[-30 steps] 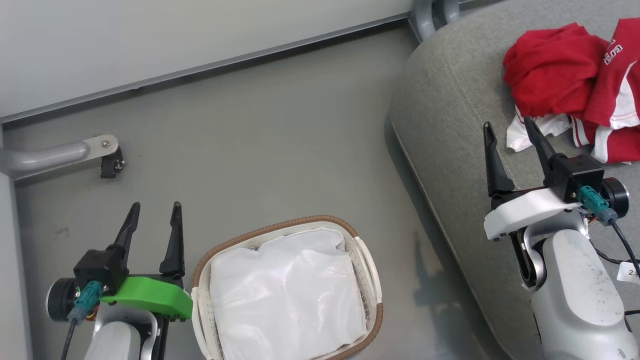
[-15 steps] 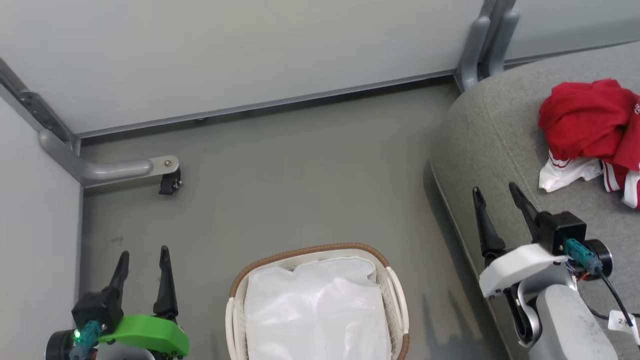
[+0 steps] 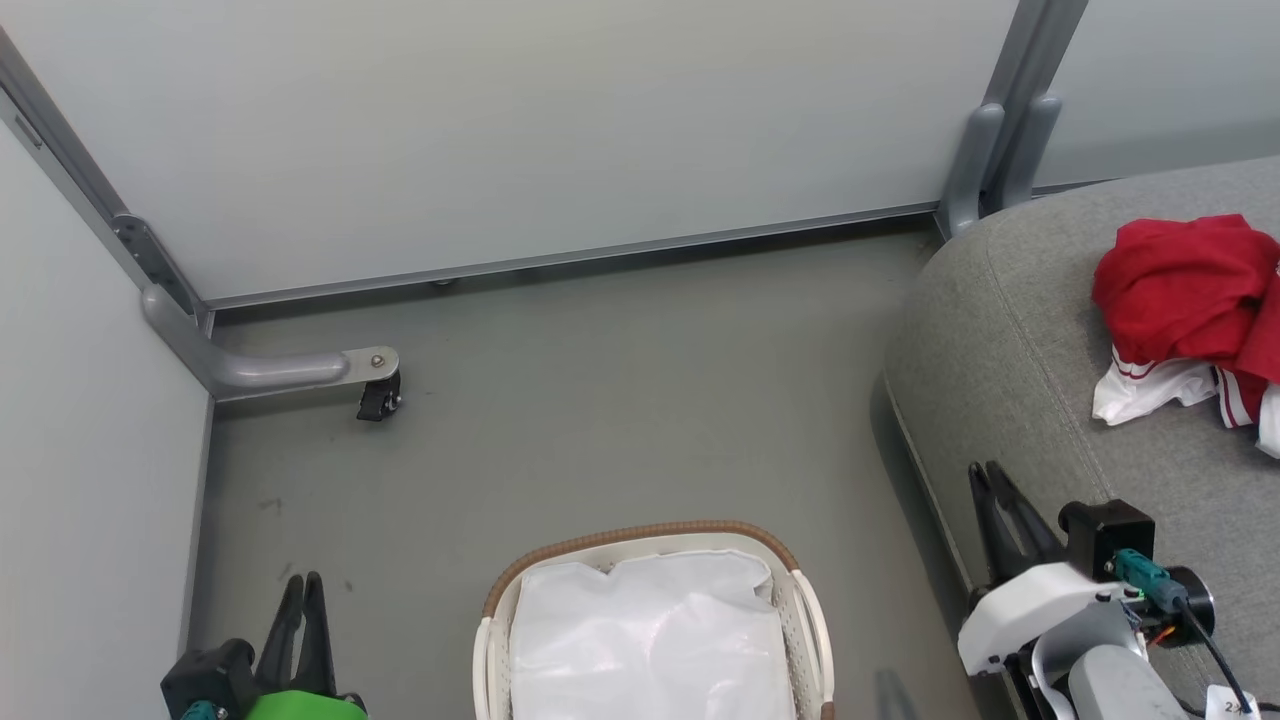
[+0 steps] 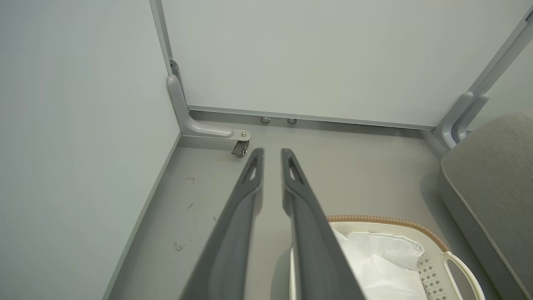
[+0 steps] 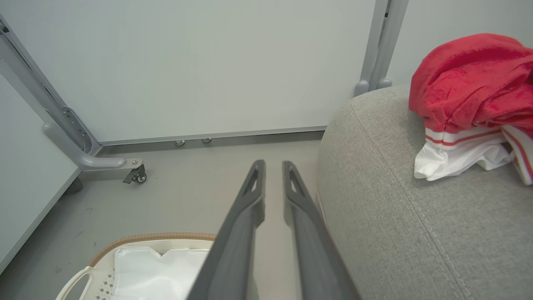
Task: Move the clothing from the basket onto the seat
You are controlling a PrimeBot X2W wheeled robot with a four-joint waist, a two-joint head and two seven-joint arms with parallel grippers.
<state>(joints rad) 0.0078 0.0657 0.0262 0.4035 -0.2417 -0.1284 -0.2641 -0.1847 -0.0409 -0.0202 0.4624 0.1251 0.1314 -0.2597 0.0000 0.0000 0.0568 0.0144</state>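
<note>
Spread earlier, left claw (image 3: 305,582) and right claw (image 3: 984,470) now flank the basket (image 3: 640,533) pinched together, clothing (image 3: 1175,290) seemingly all on the neighbouring couch (image 3: 1010,350).

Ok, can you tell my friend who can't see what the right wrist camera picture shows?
A heap of red clothing with white trim lies on the grey seat at the right. The right gripper, its two dark fingers close together, points over the grey floor toward a pale wall, and the basket with its white liner sits at the lower left.
</note>
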